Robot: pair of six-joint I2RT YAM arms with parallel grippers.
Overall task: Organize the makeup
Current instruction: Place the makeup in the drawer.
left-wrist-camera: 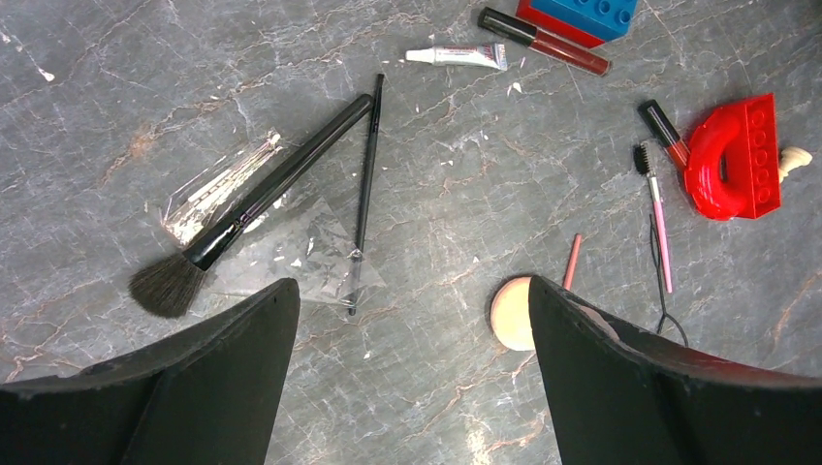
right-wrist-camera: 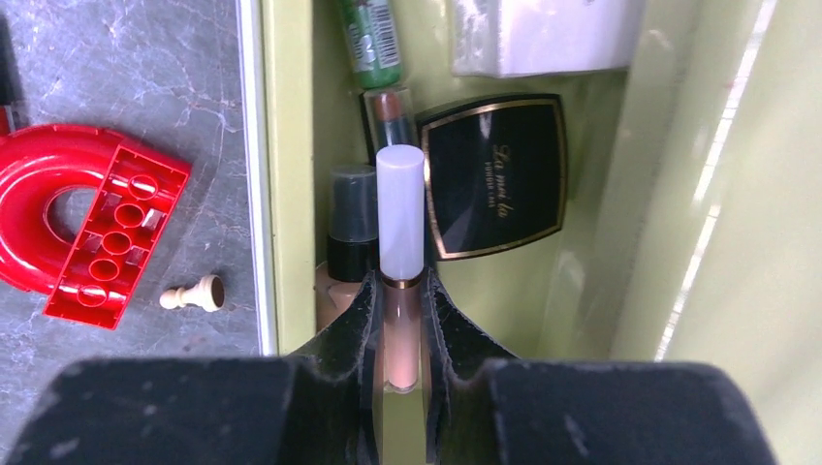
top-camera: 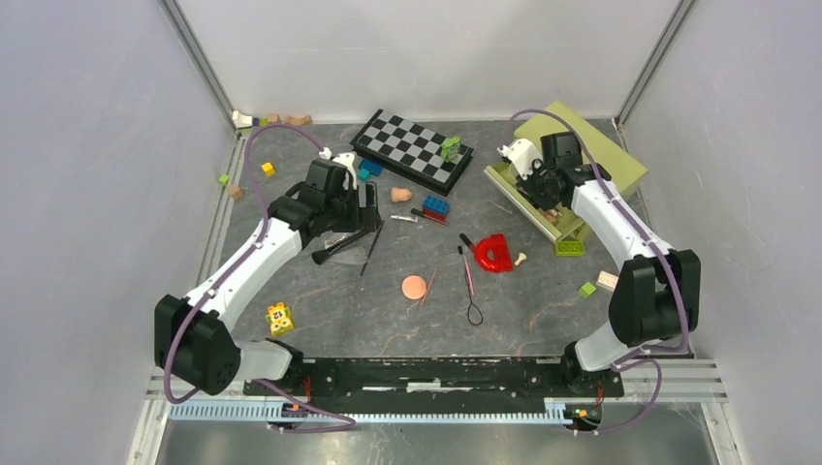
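Presently, the green tray [right-wrist-camera: 287, 145] at the table's far right serves as the receiving container, with several items lying along its left wall. The right gripper [right-wrist-camera: 400, 320] hangs over it, jaws clamped on a load. The left gripper [left-wrist-camera: 412, 295] hovers above the table, spread wide and empty. The large black brush [left-wrist-camera: 262, 194] lies just ahead of it, outside the tray. Inside the tray, the dark compact [right-wrist-camera: 496, 174] lies flat near the dark-capped bottle [right-wrist-camera: 352, 228]. The white-capped peach tube [right-wrist-camera: 400, 208] is the gripped item and appears lined up over the narrow gap between those two. Judgement: lower it along that gap, parallel to the tray wall, and release only once it rests. That way it neither rides onto the compact nor knocks the bottle.
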